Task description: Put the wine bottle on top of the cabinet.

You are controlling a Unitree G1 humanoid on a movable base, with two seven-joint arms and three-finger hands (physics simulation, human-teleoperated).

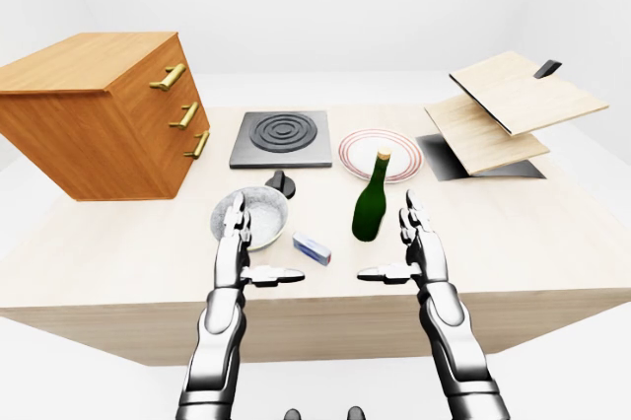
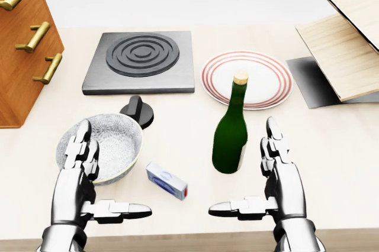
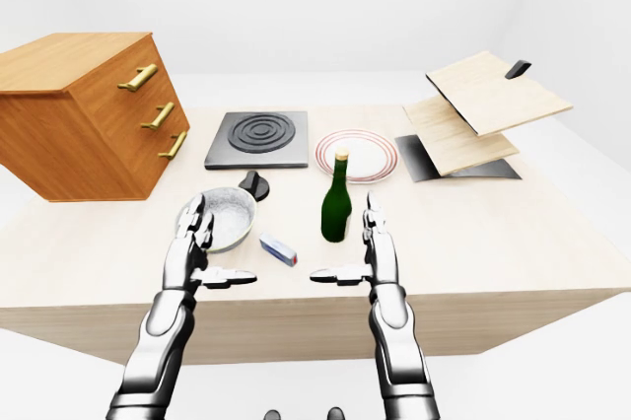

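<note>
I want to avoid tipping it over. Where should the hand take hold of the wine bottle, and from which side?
Probably the wide lower body of the wine bottle, not the thin neck. It stands upright, so a sideways wrap suits it. The right hand is open just to its right in the head view, thumb pointing under it, and nothing lies between them. From the left, the small box and bowl crowd the way.

In the head view the wine bottle [image 2: 230,136] stands at centre on the table [image 2: 331,145]; plate [image 2: 247,78] at 12 o'clock; burner [image 2: 141,61] at 11; bowl [image 2: 102,147] at 9; small box [image 2: 167,181] at 8; cabinet [image 2: 23,45] far toward 10; boards [image 2: 349,39] at 2.
</note>
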